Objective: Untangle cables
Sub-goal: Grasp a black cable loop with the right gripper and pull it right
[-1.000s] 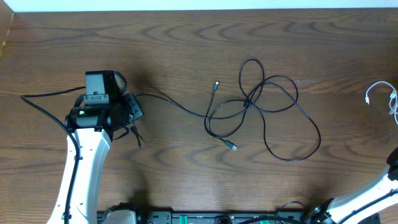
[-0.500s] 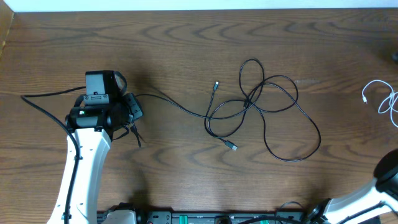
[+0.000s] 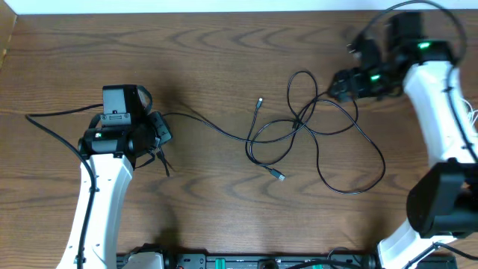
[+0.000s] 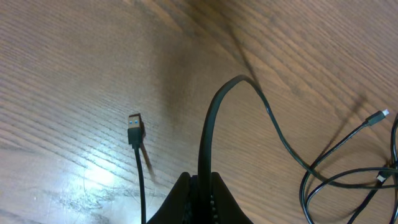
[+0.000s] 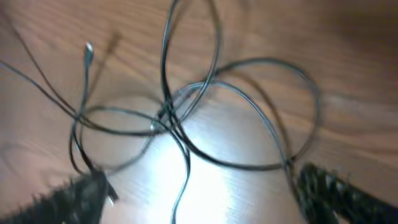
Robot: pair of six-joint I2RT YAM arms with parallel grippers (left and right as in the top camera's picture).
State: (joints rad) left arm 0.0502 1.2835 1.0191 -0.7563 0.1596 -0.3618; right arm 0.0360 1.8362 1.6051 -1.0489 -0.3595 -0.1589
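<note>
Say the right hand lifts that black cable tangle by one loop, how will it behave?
Probably floppy: the black cable lies in loose curves, so it should sag and drag other loops. Likely light, being thin. It may tug taut, since the left hand pinches one strand.

Bare tabletop [image 3: 224, 45] lies wide along the far edge and across the near strip below the black cable tangle [image 3: 321, 127]. The tangle's loops fill the middle right, where the right claw [image 3: 340, 84] hangs spread apart at their far edge. The right arm [image 3: 441, 104] blocks the right side. One black strand [image 3: 209, 124], pinched in the left claw [image 3: 160, 133], crosses the open wood between them. A USB plug [image 4: 135, 127] lies just beside that claw.
</note>
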